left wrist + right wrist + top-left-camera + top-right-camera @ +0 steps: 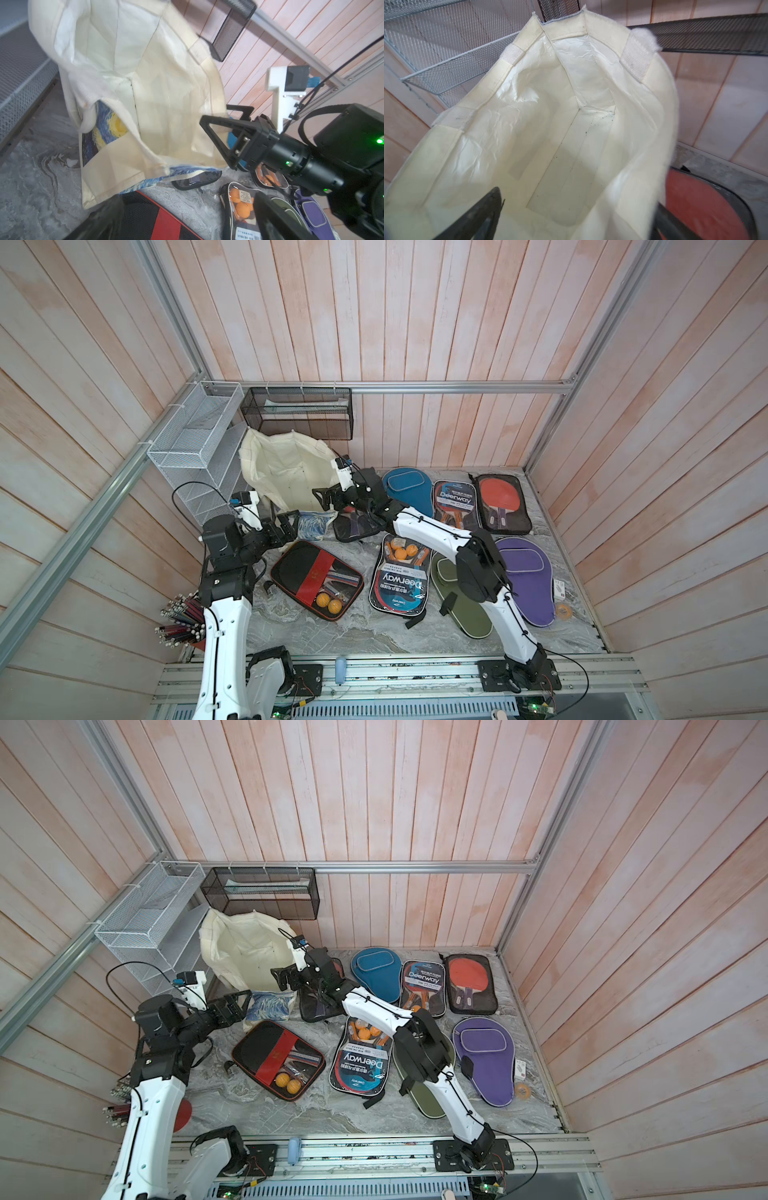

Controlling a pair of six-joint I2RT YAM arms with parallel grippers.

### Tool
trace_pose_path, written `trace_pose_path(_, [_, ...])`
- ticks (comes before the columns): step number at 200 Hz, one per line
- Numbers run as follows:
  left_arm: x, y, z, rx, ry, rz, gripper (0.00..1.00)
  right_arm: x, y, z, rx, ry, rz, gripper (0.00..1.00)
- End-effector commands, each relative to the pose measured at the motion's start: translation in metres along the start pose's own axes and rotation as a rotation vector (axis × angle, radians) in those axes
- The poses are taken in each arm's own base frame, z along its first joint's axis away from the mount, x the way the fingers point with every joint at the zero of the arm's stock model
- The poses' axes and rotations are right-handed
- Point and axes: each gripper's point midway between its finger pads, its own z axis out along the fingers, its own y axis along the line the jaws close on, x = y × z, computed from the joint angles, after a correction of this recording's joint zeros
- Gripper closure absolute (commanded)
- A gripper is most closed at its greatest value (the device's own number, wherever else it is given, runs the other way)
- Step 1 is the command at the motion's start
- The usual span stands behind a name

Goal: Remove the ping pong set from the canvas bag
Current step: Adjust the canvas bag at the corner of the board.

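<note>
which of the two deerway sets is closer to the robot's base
The front Deerway set in mid-table, logo upside down, orange balls showing. The back Deerway set lies farther away, beside the blue cover.

we see a grey marbled tabletop (pixel 374 635); the canvas bag (pixel 286 472) stands far left, a black-and-red paddle case (pixel 307 572) lies near left, a purple cover (pixel 523 572) near right, a blue cover (pixel 405 489) far centre.

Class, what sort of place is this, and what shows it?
Probably a robot test booth: two robot arms on a metal rail, panelled walls close around, ping pong sets laid across the table.
</note>
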Motion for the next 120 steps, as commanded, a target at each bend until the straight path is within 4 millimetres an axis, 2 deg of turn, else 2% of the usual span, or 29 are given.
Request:
trace_pose_path(1, [-0.054, -0.04, -0.037, 0.063, -0.217, 0.171, 0.0, -0.098, -0.01, -0.083, -0.011, -0.183, -0.119, 0.01])
trace_pose_path(9, [-0.063, -0.047, -0.048, 0.064, -0.281, 0.207, 0.0, -0.11, -0.016, -0.111, 0.012, -0.204, -0.148, 0.01])
trace_pose_path(11, [-0.063, -0.048, -0.05, 0.063, -0.292, 0.214, 0.0, -0.106, -0.021, -0.115, 0.022, -0.196, -0.15, 0.01])
trace_pose_path(26, [-0.071, -0.05, -0.067, 0.035, -0.399, 0.257, 0.0, -0.12, -0.037, -0.174, 0.111, -0.235, -0.212, 0.01])
trace_pose_path(39, [-0.066, -0.045, -0.075, -0.005, -0.459, 0.273, 0.0, -0.115, -0.061, -0.225, 0.235, -0.258, -0.24, 0.01])
trace_pose_path(41, [-0.065, -0.043, -0.077, -0.014, -0.467, 0.273, 0.0, -0.106, -0.067, -0.232, 0.258, -0.248, -0.24, 0.01])
trace_pose_path(57, [-0.047, -0.023, -0.077, -0.092, -0.478, 0.225, 0.0, -0.081, -0.101, -0.296, 0.466, -0.269, -0.296, 0.01])
trace_pose_path(72, [-0.018, 0.013, -0.067, -0.224, -0.415, 0.131, 0.0, -0.048, -0.131, -0.348, 0.638, -0.263, -0.338, 0.0])
trace_pose_path(83, [0.005, 0.04, -0.06, -0.332, -0.343, 0.081, 0.0, -0.02, -0.151, -0.377, 0.746, -0.238, -0.343, 0.0])
trace_pose_path(88, [0.015, 0.052, -0.057, -0.381, -0.31, 0.055, 0.0, -0.008, -0.168, -0.395, 0.817, -0.229, -0.331, 0.0])
trace_pose_path(96, [0.026, 0.071, -0.055, -0.46, -0.281, 0.008, 0.0, 0.013, -0.184, -0.413, 0.882, -0.22, -0.304, 0.0])
trace_pose_path(104, [0.027, 0.075, -0.051, -0.478, -0.255, 0.009, 0.0, 0.034, -0.2, -0.428, 0.938, -0.218, -0.275, 0.0])
trace_pose_path(120, [0.039, 0.1, -0.041, -0.568, -0.223, -0.095, 0.0, 0.069, -0.223, -0.447, 1.011, -0.225, -0.222, 0.0])
